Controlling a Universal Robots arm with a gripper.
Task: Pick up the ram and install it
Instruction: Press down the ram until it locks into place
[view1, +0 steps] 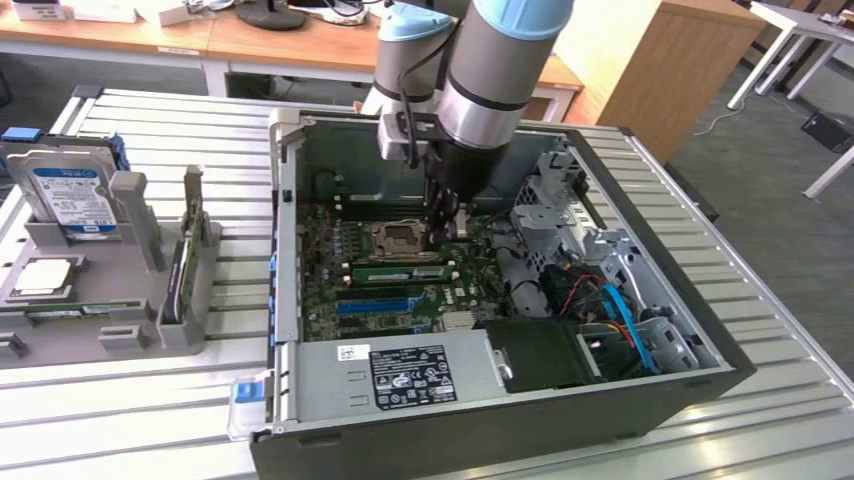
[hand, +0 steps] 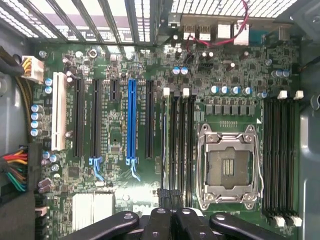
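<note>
In the exterior view we see the ram standing in a motherboard slot beside the processor socket, with the closed gripper near its end, and in the wrist view the gripper hangs shut, empty, over the memory slots.

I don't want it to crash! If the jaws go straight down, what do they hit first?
Probably the black memory slots beside the empty processor socket, though depth is unclear.
</note>
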